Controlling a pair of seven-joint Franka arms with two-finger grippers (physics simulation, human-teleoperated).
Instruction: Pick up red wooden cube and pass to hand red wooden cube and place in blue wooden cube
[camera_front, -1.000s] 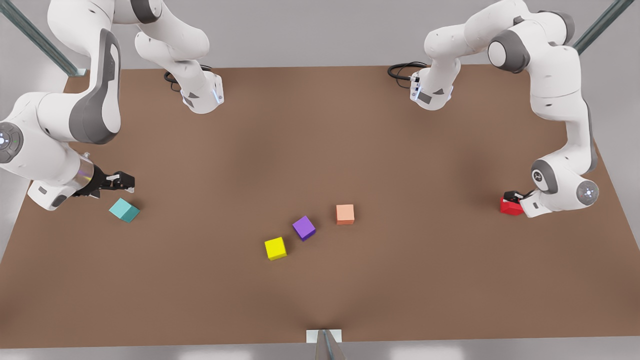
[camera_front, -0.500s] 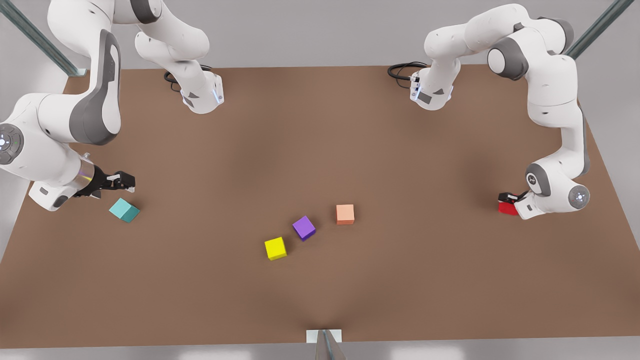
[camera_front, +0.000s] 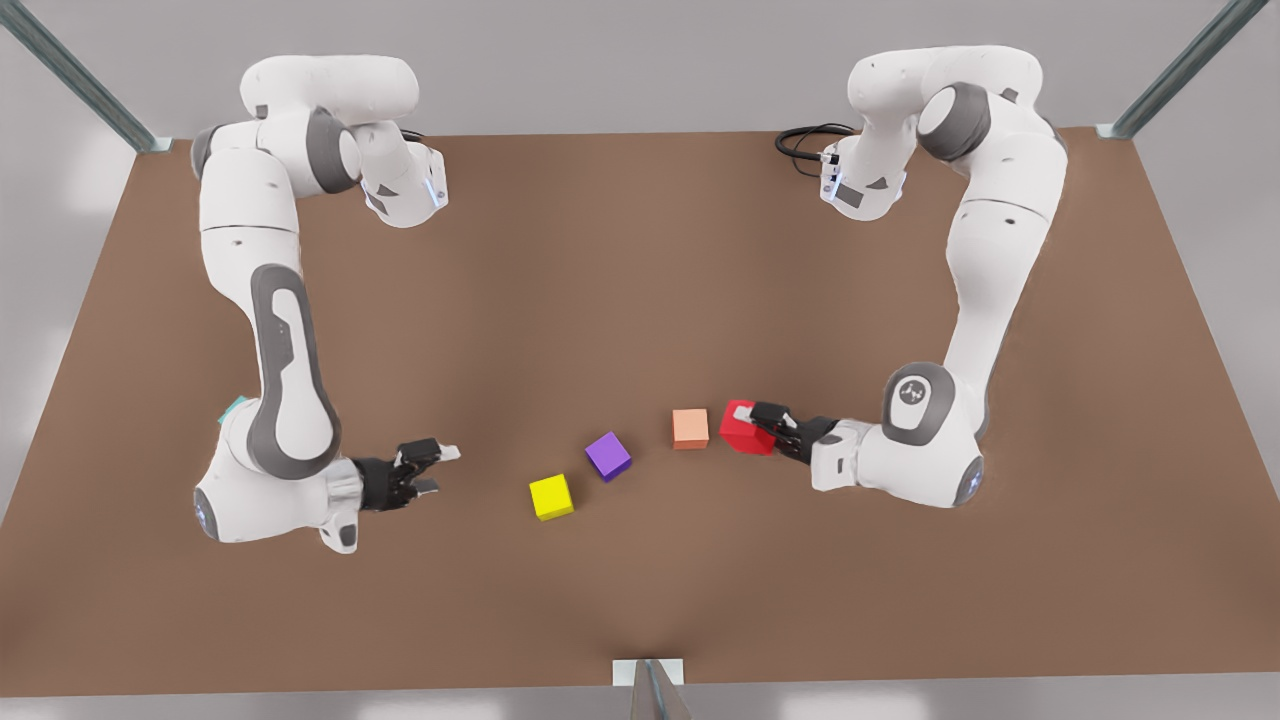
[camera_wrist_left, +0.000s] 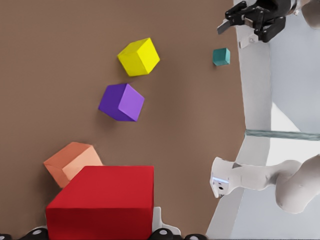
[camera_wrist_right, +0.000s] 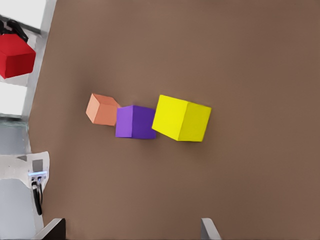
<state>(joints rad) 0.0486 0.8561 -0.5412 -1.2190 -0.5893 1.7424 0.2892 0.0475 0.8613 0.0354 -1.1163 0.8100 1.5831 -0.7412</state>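
My left gripper (camera_front: 757, 427) is shut on the red wooden cube (camera_front: 739, 428), which hangs just to the front view's right of a salmon cube (camera_front: 690, 428). The left wrist view has the red wooden cube (camera_wrist_left: 102, 200) close up between the fingers. The blue wooden cube (camera_wrist_left: 221, 56) is teal and sits far off; in the front view only a sliver of it (camera_front: 237, 404) peeks from behind the other arm. The hand, my right gripper (camera_front: 440, 469), is open and empty. It points toward the yellow cube (camera_front: 551, 496) from the front view's left.
A purple cube (camera_front: 608, 456) lies between the yellow and salmon cubes on the brown table (camera_front: 640, 300). In the right wrist view the yellow cube (camera_wrist_right: 181, 118), purple cube (camera_wrist_right: 135, 121) and salmon cube (camera_wrist_right: 102, 109) stand in a row. Both arm bases sit at the table's far edge.
My left gripper carried the red cube from the front view's right edge to beside the salmon cube. My right gripper swung away from the teal cube toward the yellow cube.
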